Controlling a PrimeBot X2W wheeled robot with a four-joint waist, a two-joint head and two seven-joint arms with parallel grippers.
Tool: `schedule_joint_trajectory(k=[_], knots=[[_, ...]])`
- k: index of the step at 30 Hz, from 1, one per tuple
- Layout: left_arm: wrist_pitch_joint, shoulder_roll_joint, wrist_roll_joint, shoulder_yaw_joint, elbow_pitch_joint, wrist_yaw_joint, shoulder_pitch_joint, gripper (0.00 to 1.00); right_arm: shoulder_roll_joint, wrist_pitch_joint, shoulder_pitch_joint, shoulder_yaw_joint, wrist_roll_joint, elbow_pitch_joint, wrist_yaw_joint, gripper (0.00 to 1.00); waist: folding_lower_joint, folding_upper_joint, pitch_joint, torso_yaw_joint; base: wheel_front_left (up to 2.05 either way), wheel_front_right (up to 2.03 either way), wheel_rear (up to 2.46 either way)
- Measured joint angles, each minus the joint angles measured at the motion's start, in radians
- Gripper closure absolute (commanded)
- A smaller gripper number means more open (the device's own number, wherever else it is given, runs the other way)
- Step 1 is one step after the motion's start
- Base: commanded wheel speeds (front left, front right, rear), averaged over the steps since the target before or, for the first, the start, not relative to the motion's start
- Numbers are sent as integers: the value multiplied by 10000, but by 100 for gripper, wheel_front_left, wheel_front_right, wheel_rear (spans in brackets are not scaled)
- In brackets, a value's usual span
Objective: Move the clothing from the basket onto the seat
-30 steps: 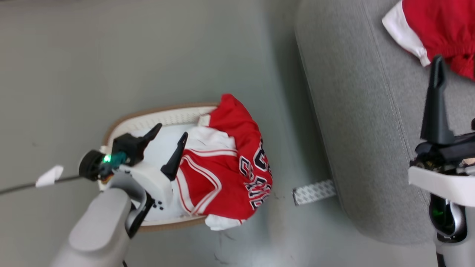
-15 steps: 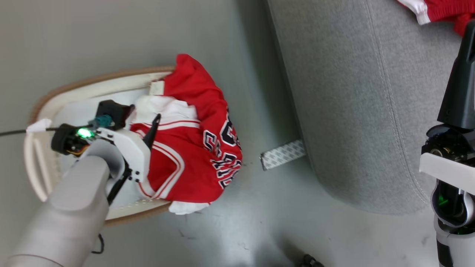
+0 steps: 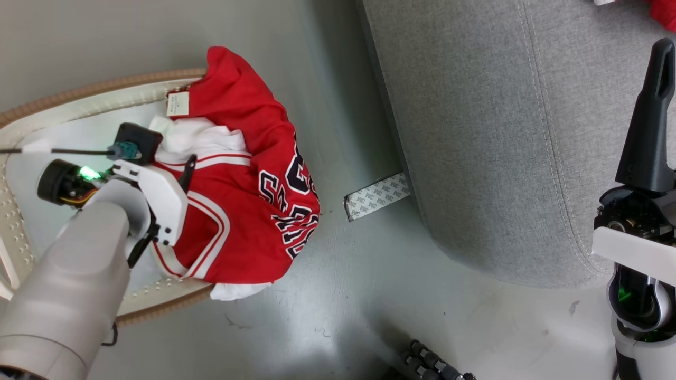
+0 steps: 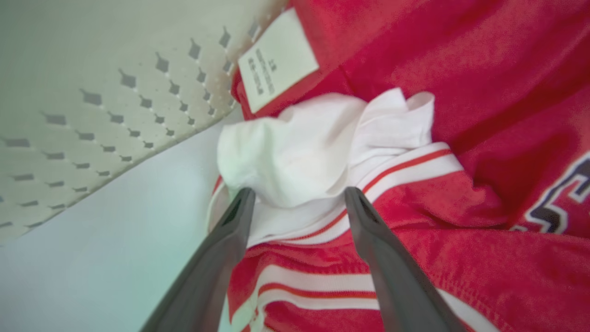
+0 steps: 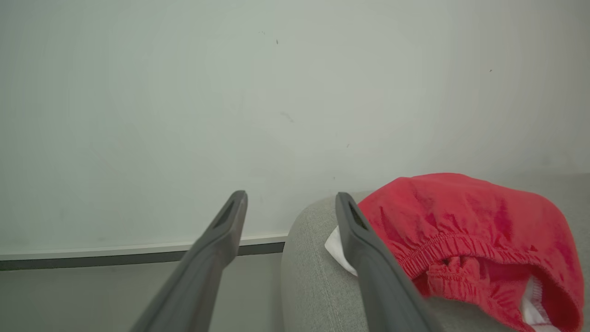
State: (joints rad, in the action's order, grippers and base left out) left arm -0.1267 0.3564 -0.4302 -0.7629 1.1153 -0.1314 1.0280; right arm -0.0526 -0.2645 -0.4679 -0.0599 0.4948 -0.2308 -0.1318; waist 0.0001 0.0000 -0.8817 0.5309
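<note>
The basket [image 3: 105,97] runs off the left edge; the label [image 4: 278,59] reads as blur.

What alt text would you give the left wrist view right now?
The open left gripper straddles a bunched white fold of the red clothing in the cream basket; a white care label shows above it.

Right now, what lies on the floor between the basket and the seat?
In the head view, a pale patterned strip lies there, by the seat.

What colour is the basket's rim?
Brown, around the cream basket; head view shows it best.
</note>
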Motion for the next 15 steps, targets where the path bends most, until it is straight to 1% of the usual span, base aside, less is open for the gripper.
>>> schedule_joint_trajectory(k=[5, 9, 13, 15], knots=[[596, -52, 10, -575, 516, 0, 282, 0, 0, 0, 94, 10, -2, -12, 0, 0, 0, 0, -99, -20, 0, 0, 0], [1551, -146, -29, -1168, 794, 0, 348, 0, 0, 0, 198, 29, -10, 6, 0, 0, 0, 0, -169, -52, 0, 0, 0], [1766, -113, -267, -1522, 750, 0, 416, 0, 0, 0, 219, 13, -19, 23, 0, 0, -1, 0, -174, -52, 0, 0, 0], [1695, -44, -403, -1737, 671, 0, 439, 0, 0, 0, 240, 35, -36, 17, 0, 0, -1, 0, -172, -51, 0, 0, 0]])
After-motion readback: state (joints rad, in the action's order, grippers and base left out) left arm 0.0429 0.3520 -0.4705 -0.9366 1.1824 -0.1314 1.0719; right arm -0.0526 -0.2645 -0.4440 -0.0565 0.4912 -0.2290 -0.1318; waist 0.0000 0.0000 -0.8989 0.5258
